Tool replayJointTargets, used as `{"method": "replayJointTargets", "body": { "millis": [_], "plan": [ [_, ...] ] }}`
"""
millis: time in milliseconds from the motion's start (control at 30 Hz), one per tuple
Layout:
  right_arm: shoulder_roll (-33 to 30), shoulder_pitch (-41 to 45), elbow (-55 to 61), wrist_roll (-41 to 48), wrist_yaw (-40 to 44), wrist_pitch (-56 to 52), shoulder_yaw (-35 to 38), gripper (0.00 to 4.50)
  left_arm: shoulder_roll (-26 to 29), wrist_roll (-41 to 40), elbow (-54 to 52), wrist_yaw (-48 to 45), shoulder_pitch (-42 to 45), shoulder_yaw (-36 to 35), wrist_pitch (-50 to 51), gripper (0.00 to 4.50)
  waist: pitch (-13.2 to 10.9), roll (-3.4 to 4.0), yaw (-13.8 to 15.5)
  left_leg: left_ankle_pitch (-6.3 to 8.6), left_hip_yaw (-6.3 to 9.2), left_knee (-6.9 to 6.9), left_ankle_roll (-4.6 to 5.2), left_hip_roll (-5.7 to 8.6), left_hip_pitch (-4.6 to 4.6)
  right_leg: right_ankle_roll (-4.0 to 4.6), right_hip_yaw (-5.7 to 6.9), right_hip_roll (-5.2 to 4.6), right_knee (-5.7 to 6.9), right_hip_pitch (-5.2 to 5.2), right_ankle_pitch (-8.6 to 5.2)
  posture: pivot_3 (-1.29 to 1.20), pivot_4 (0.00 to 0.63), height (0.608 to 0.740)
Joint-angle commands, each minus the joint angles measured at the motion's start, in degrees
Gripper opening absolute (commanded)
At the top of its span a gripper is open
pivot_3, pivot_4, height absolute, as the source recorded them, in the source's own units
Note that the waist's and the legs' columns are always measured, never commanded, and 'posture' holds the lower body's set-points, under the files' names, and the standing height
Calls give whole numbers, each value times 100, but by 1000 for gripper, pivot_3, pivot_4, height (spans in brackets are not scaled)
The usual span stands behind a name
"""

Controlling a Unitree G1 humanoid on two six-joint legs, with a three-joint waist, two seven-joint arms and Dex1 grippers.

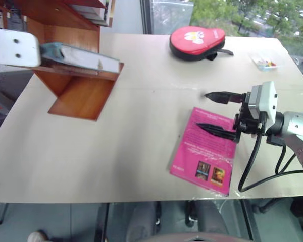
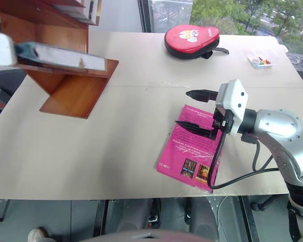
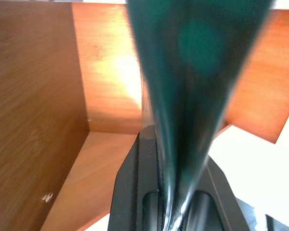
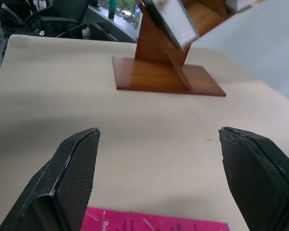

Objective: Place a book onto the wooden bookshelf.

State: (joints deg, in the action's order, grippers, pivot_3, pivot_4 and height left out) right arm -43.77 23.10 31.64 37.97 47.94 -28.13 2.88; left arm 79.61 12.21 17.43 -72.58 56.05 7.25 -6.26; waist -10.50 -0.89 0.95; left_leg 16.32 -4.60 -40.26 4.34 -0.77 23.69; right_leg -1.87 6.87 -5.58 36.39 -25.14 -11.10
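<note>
Book (image 1: 81,56) is lying flat over the wooden bookshelf (image 1: 76,93), pinched in the left gripper (image 3: 169,192). Right gripper (image 1: 218,112) is hovering wide open. Loosen only once the book rests fully.

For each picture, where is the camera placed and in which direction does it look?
Head views: stereo pair on the head, looking down at the table; share right gripper above the pink book.
Left wrist view: along left gripper, closed on the book, toward the wooden bookshelf.
Right wrist view: between open fingers, toward the bookshelf.
</note>
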Motion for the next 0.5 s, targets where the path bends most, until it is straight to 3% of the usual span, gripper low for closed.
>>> {"method": "replayJointTargets", "body": {
  "millis": [33, 133, 200, 267, 367, 500],
  "plan": [
    [7, 134, 194, -19, -72, 38, 112, 4055, -84, -57, 56, -225, 60, -91, 325, 1584, -3, -7, -7, 0, 0, -8, 0, -3, 1, 0, 0, 0, 8, -1, 0, 0, 150, 740],
    [-11, 146, 193, 20, -52, 11, 167, 4055, -211, -379, -27, -257, 18, -350, 443, 3126, -3, -7, -11, 0, -8, -17, 1, -5, 1, 0, -12, -2, 19, -7, 0, 0, 150, 740],
    [-15, 159, 174, 34, -39, -6, 164, 4055, -183, -1075, -423, -515, -304, -884, 995, 4066, -4, -8, -17, 0, -7, -18, 1, -5, 4, 0, -12, -2, 20, -10, 0, 0, 150, 740],
    [-52, 158, 112, 54, 32, -12, 183, 4055, -16, -1965, -1167, -947, -797, -1813, 2203, 4066, -5, -11, -32, 0, -15, -19, 1, -6, 12, 2, -23, -2, 31, -26, 1, 0, 150, 740],
    [-71, 285, -96, 132, 162, -35, 226, 4055, 135, -2471, -2090, -1273, -1570, -2968, 3486, 4066, -11, -19, -84, 0, -28, -17, 1, -8, 19, 3, -36, -1, 35, -43, 2, 0, 150, 740],
    [-81, 480, -484, 34, 408, 54, 145, 4055, -97, -3486, -3279, -1377, -2283, -4426, 5722, 4066, -12, -17, -129, 1, -33, -13, 0, -11, 11, 1, -39, -1, 35, -41, 0, 0, 150, 740]
  ]
}}
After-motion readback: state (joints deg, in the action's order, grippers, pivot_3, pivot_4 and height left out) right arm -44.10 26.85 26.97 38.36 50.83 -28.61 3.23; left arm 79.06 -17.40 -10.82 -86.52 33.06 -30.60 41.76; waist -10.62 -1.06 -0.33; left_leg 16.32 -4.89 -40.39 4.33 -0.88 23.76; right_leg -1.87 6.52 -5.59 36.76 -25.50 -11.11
